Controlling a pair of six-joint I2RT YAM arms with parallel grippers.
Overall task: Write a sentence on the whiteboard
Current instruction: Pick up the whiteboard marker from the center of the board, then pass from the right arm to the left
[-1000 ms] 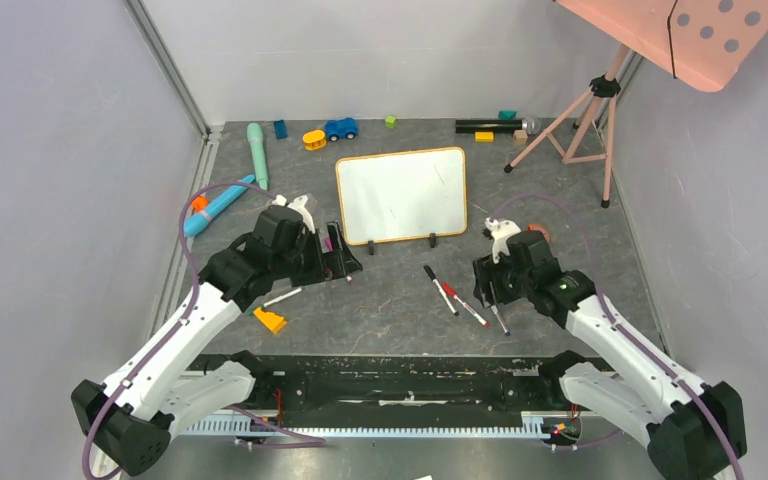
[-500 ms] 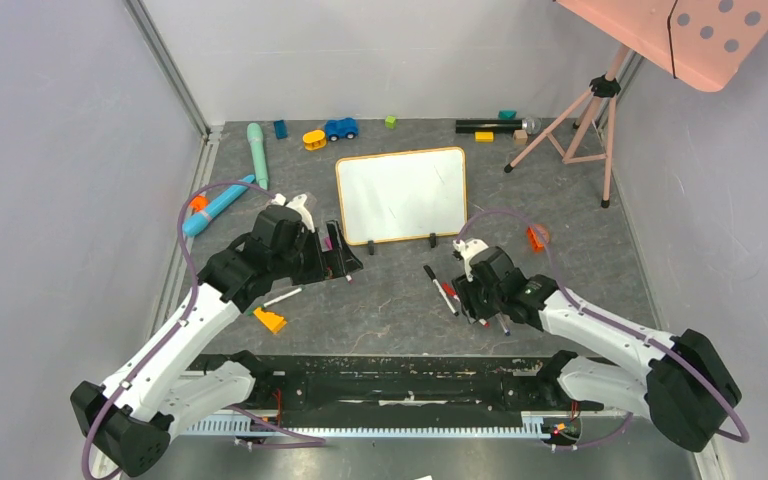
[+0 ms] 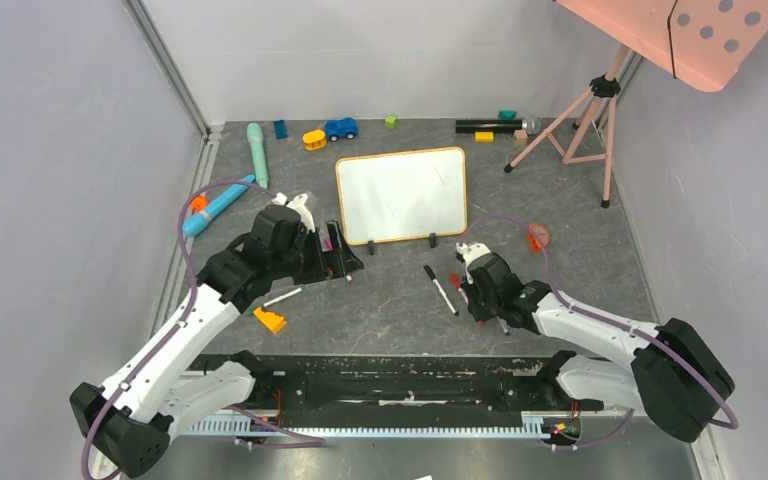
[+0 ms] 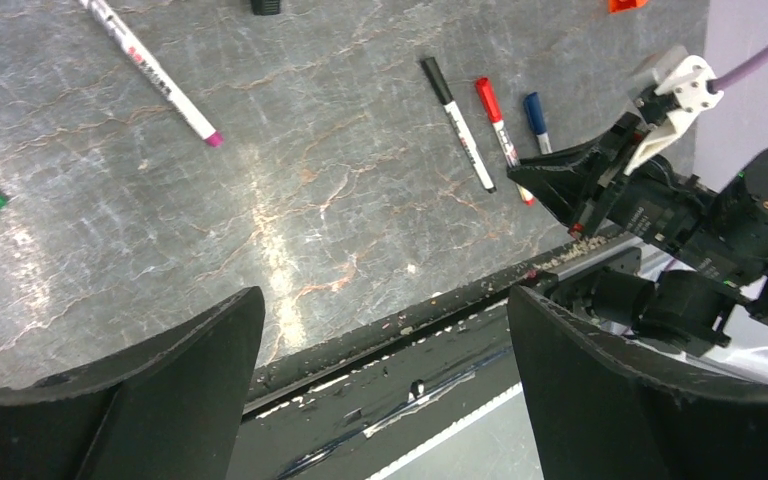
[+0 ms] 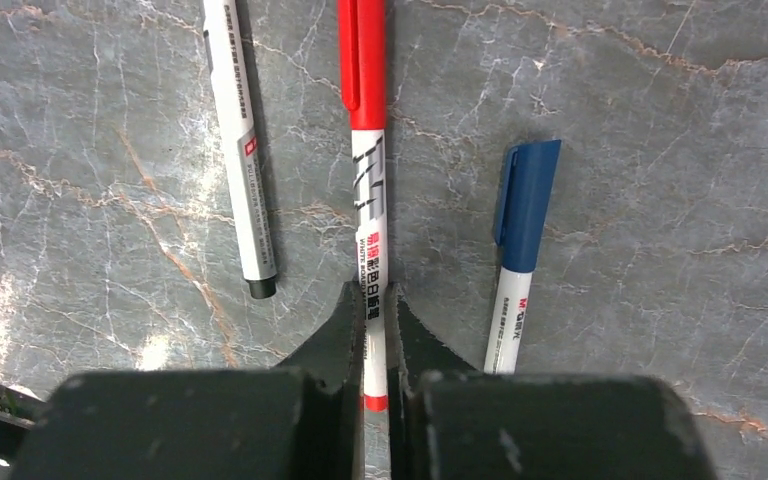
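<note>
We figured this was some robot lab cell, what with plain grey wall panels (image 3: 60, 150) boxing in a marbled grey table (image 3: 390, 300), the left arm (image 3: 175, 345) and right arm (image 3: 590, 325) bolted to a black rail (image 3: 390, 385), and a pink tripod (image 3: 603, 88) parked in the corner.

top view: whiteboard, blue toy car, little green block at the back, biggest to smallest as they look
1. whiteboard, by far the largest
2. blue toy car
3. green block, smallest

Car and block sit equally far back, so nearness doesn't skew it.

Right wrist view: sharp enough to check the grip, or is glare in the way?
Right wrist: sharp, the red marker print readable, only faint glare on the table at left; left wrist: a brighter glare streak mid-table, otherwise crisp.
</note>
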